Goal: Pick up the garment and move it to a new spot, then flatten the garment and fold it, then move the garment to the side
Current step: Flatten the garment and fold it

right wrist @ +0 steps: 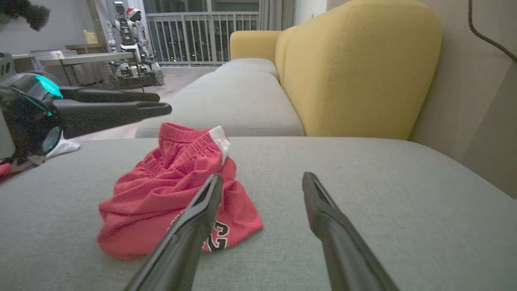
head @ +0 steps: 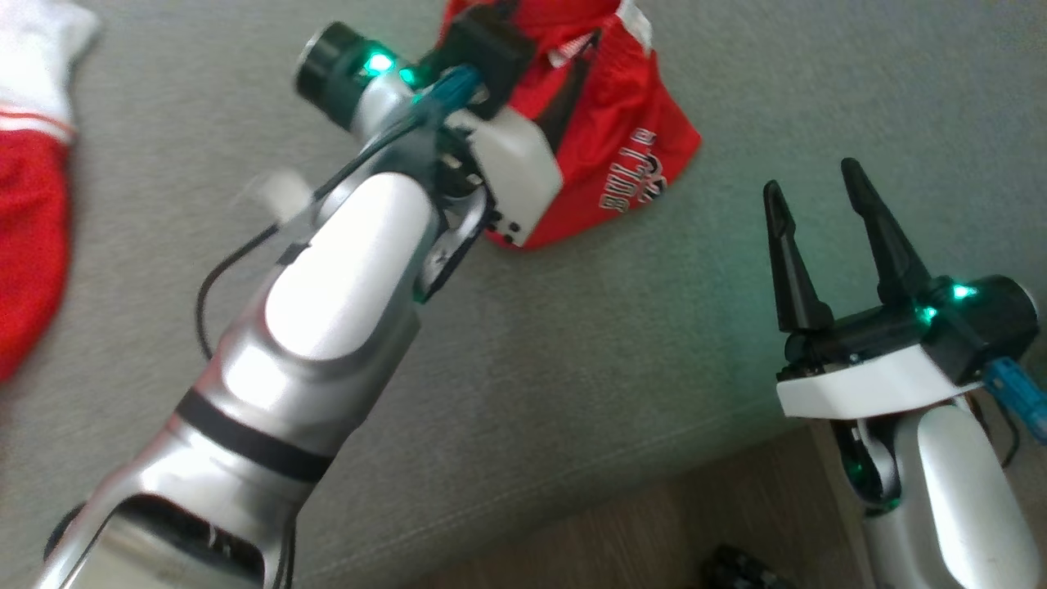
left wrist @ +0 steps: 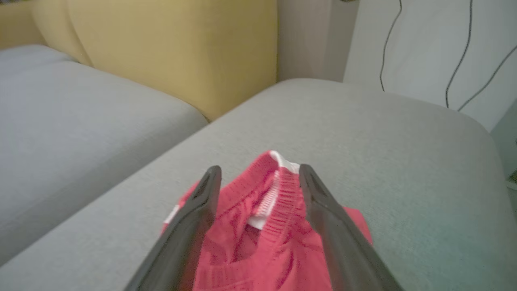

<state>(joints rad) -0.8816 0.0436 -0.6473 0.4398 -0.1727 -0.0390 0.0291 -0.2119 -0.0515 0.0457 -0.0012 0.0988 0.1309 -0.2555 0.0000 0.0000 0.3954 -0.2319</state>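
The garment [head: 622,139], crumpled red shorts with white lettering and a white-trimmed waistband, lies on the grey sofa cushion [head: 572,343] at the top centre. My left arm reaches across to it. In the left wrist view my left gripper [left wrist: 259,169] is open, with the garment's waistband [left wrist: 278,190] showing between its fingers. The right wrist view shows the left gripper [right wrist: 161,102] hovering just above the garment [right wrist: 169,190], apart from it. My right gripper [head: 811,182] stands open and empty to the garment's right, near the cushion's front edge; its fingers [right wrist: 202,210] point past the shorts.
More red and white clothing [head: 33,204] lies at the cushion's far left. The yellow sofa back [right wrist: 355,68] rises behind the cushion, and a second grey cushion [left wrist: 60,121] adjoins it. Wooden floor [head: 654,523] begins below the cushion's front edge. Cables [left wrist: 456,60] hang on the wall.
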